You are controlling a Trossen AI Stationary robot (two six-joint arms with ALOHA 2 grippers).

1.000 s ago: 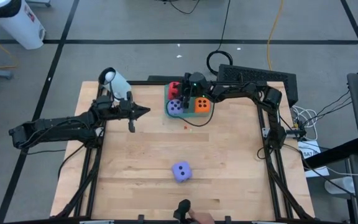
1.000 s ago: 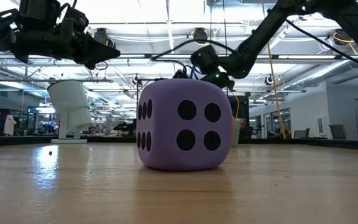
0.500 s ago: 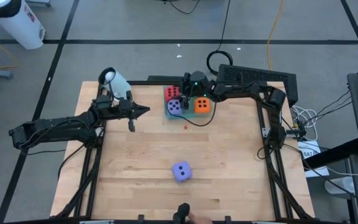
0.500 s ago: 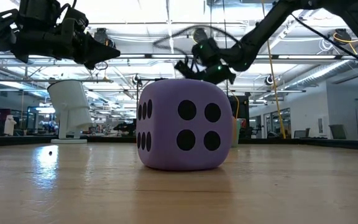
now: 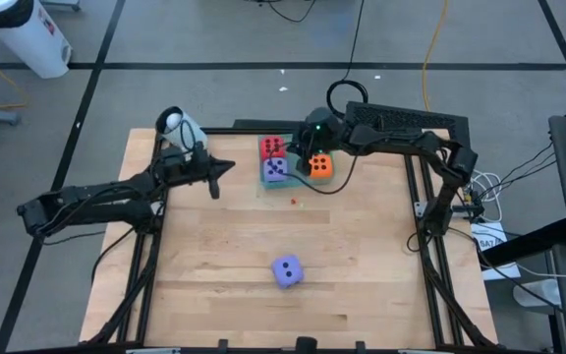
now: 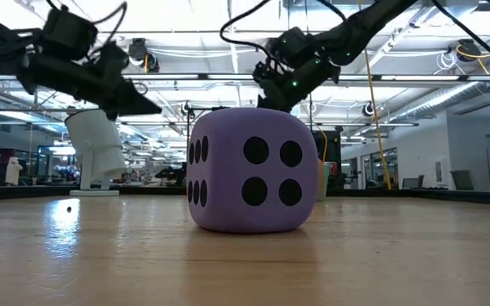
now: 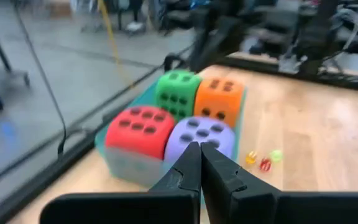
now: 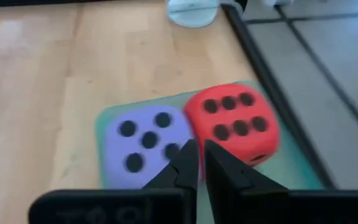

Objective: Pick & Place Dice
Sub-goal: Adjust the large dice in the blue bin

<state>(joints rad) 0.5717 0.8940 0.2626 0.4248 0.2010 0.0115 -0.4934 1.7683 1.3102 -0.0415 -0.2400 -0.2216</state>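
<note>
Teal tray (image 5: 263,180) at far table edge holds four dice packed together: red die (image 5: 271,147), green die (image 7: 178,93), orange die (image 5: 319,166), purple die (image 5: 276,170). Second purple die (image 5: 286,270) alone on bare wood, well apart, near front. Right gripper (image 5: 303,160) above tray, fingers closed, empty. Left gripper (image 5: 226,163) beside tray, fingers closed, empty.

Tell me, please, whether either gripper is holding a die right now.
No. The left gripper and right gripper are both shut on nothing, the right one above the tray, the left one beside it.
</note>
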